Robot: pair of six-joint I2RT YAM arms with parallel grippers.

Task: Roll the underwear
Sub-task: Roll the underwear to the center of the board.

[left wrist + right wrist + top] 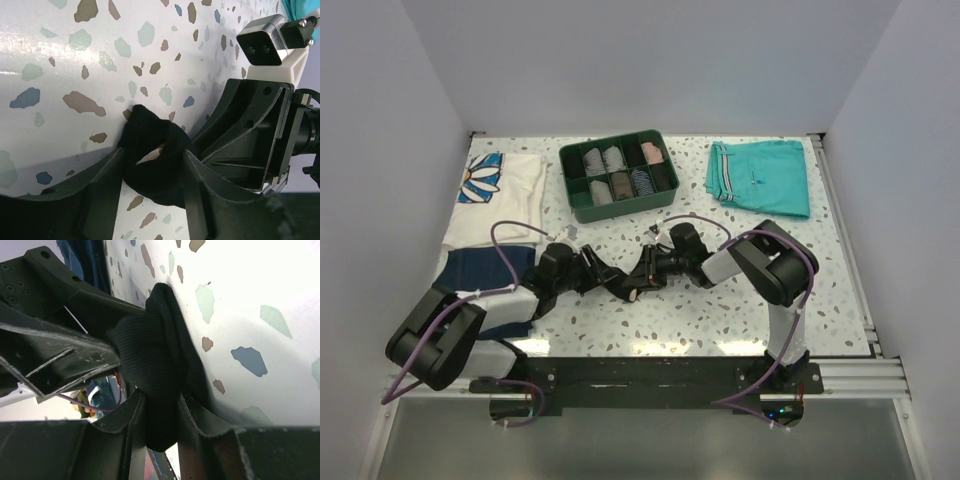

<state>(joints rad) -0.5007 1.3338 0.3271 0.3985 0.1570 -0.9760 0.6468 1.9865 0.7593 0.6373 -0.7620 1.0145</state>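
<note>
On the speckled table (720, 310) both arms reach to the middle, where the underwear (155, 165) lies as a black bundle between them. The left gripper (152, 160) stands about half open, its fingers touching both sides of the bundle. The right gripper (161, 405) pinches a narrow fold tight. If the arms pull apart, the bundle could unroll, or one grip could slip. The green tray (610, 213) farther back holds small rolls (613, 158), grey, pink and striped, in its compartments.

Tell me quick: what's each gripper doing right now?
Left gripper: fingers closing on the underwear.
Right gripper: fingers closed on the same underwear.
</note>
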